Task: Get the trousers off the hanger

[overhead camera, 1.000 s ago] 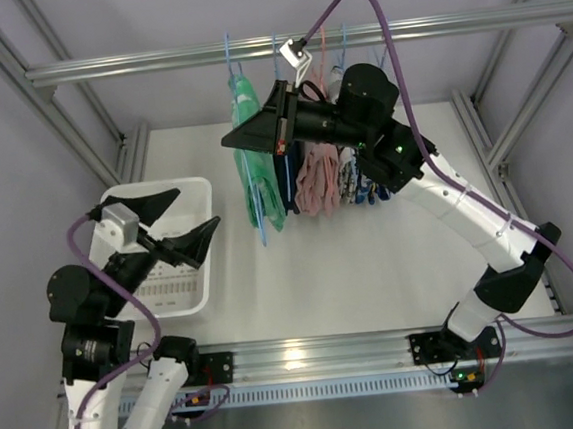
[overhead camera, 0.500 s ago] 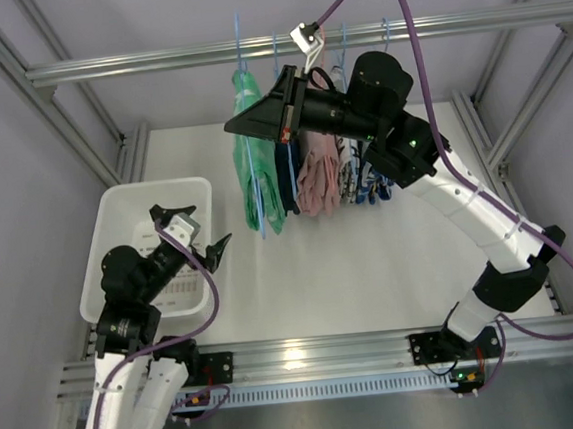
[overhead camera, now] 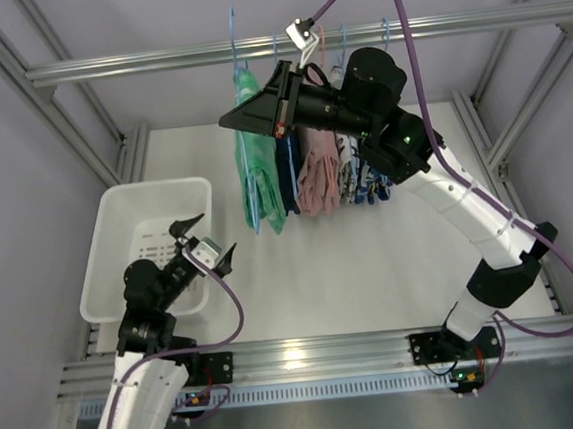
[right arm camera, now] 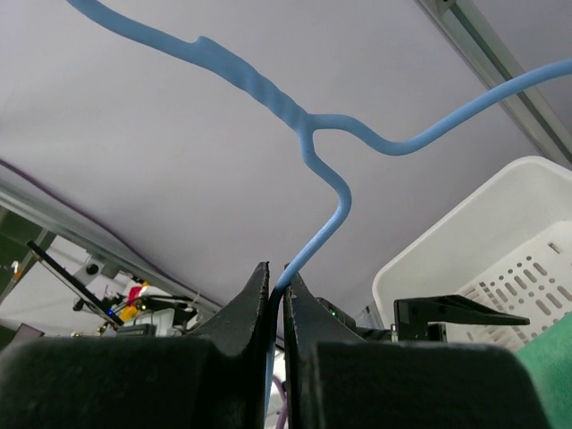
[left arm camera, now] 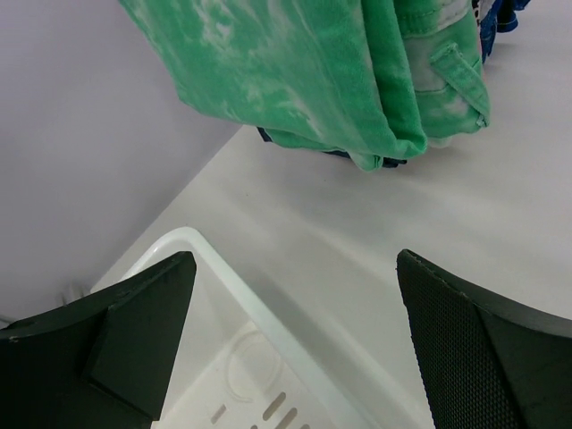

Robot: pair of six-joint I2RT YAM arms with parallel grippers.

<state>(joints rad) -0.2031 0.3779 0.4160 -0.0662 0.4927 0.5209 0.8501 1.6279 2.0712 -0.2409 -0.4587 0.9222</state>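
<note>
While draped over the light-blue hanger below the rail, the green trousers were judged soft, light and limp, best taken at the bunched lower edge. The hanger's wire was held pinched by the right gripper and had been lifted slightly. The left gripper, spread wide, had been lowered at the white basket's right edge.

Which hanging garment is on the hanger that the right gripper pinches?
The green trousers, leftmost on the rail; the right gripper is shut on their light-blue hanger.
</note>
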